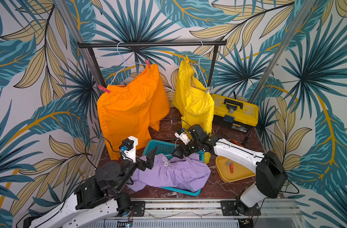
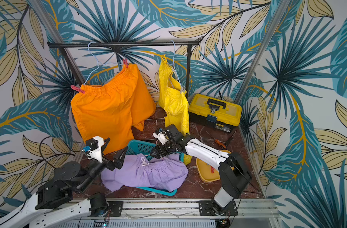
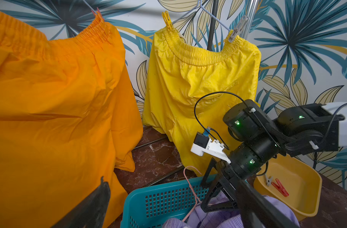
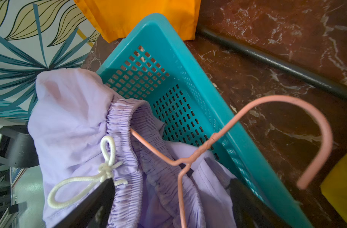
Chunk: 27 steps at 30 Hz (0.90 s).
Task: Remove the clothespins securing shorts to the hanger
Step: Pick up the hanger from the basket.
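Now: hovering over the basket (image 1: 162,147)

Right tool (image 4: 171,180), jaws apart, straddles the pink hanger (image 4: 208,143) on lilac shorts (image 1: 174,173) in the near basket; left tool (image 1: 151,158) gapes beside. Clothespins (image 1: 104,89) clamp orange shorts (image 1: 125,110) and yellow shorts (image 1: 194,102) on the far rail (image 1: 152,45).

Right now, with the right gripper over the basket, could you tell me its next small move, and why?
Probably close the right gripper on the pink hanger: its jaws stand open either side of the wire, which runs into the waistband of the lilac shorts in the teal basket, so it could be drawn out.
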Tool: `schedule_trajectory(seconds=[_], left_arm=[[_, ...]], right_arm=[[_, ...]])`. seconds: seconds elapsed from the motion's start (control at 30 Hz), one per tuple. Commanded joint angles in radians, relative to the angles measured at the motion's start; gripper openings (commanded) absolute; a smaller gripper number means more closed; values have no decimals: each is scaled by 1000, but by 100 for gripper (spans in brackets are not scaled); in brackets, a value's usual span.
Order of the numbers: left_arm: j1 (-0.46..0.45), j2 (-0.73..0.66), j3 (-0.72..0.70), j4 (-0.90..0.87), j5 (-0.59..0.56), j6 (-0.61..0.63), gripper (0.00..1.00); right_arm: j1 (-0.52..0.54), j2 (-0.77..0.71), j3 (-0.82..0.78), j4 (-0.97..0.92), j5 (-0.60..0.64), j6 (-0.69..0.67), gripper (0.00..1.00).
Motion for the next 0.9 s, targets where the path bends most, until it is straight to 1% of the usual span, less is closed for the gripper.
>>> schedule_trajectory(seconds=[0.0,0.1,0.17,0.27,0.33,0.4,0.53,0.63,0.67,0.87], left_arm=[[58,33,17,-21,62,-18,100],[181,62,18,-44,164,-68,100],[296,92,21,-72,256,-120,100],[430,116,3,-67,379,-180,100],[484,119,-11,-50,424,-210,100],[515,128,-20,-38,453,-227,100],[586,186,-9,-51,524,-265,99],[613,200,-12,-51,562,-295,100],[615,196,-12,-52,561,-297,100],[624,203,2,-69,555,-305,99]], right_arm=[[-2,36,18,-25,-76,-12,87],[-5,60,19,2,-115,-8,83],[-9,83,20,26,-149,-5,79],[-15,115,30,37,-186,-3,67],[-18,124,29,53,-208,-2,57],[-20,124,25,72,-225,-2,47],[-23,107,12,98,-225,-10,21],[-24,68,-19,133,-220,-5,4],[-24,49,-34,180,-216,-1,0],[-24,-118,-139,298,-175,22,0]])
